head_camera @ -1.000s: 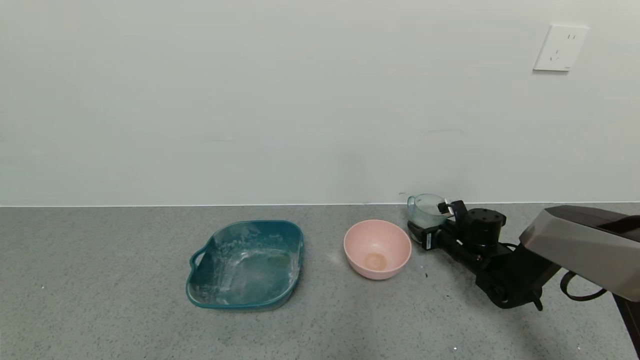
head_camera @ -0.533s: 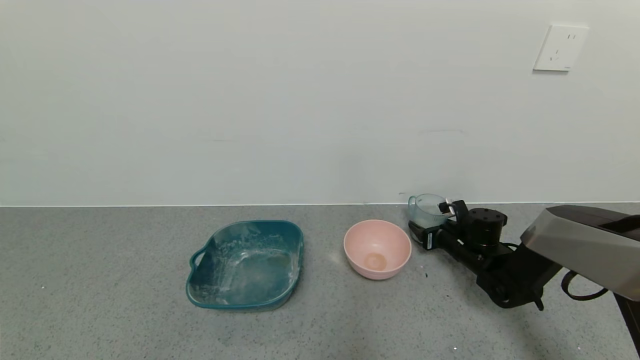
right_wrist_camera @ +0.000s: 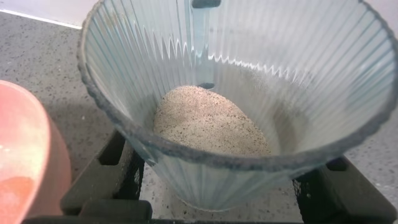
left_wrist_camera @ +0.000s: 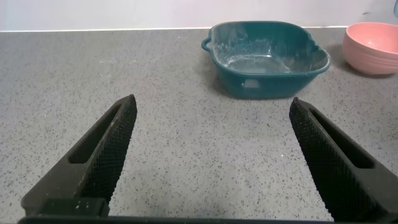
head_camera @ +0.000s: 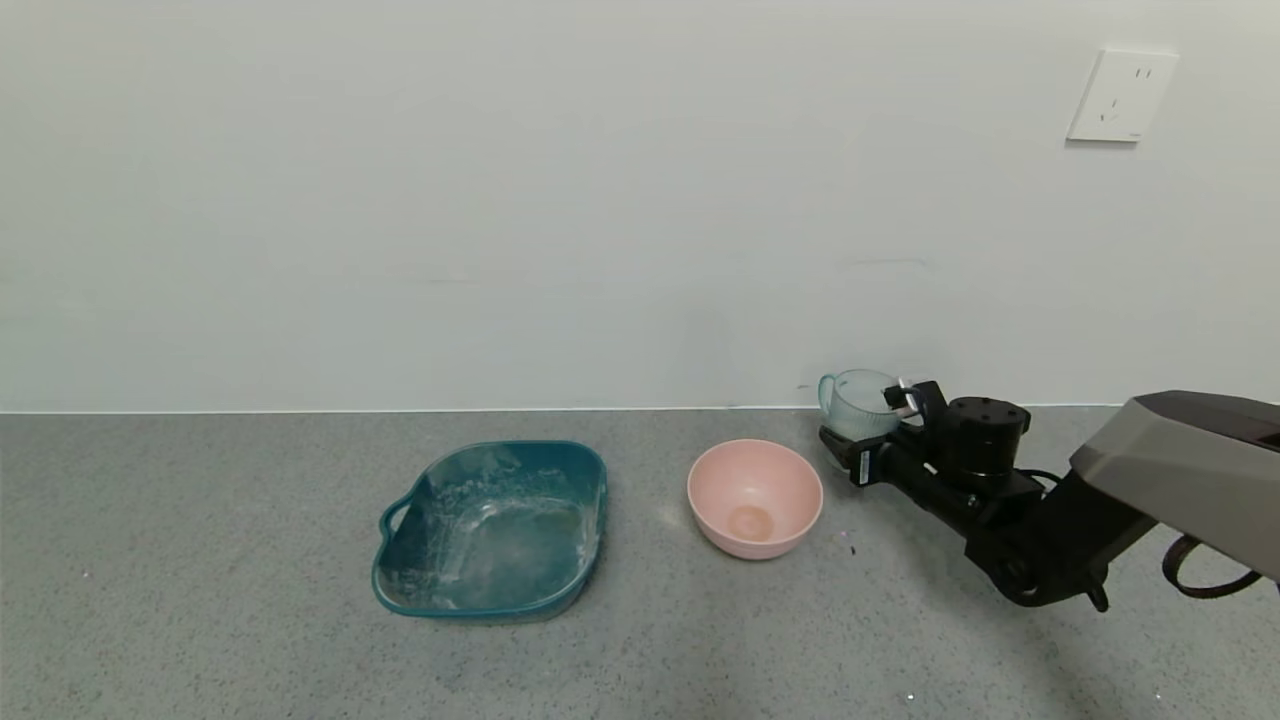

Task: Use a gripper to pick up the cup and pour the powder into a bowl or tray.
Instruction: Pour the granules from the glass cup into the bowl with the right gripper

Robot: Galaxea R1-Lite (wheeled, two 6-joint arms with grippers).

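The translucent pale blue-green ribbed cup [head_camera: 856, 404] is held a little above the counter, right of the pink bowl [head_camera: 754, 497]. My right gripper [head_camera: 878, 432] is shut on the cup, one finger on each side of it. In the right wrist view the cup [right_wrist_camera: 249, 74] fills the frame, with off-white powder [right_wrist_camera: 208, 121] heaped in its bottom and the pink bowl's rim [right_wrist_camera: 28, 155] beside it. My left gripper [left_wrist_camera: 211, 162] is open and empty above bare counter, out of the head view.
A teal squarish tray [head_camera: 495, 527] with a handle and white powder residue sits left of the bowl; it also shows in the left wrist view [left_wrist_camera: 267, 57]. The wall runs close behind the cup. A wall socket [head_camera: 1120, 96] is at the upper right.
My right gripper has lifted the cup slightly off the counter and drawn it a little to the right. The bowl and tray have not moved.
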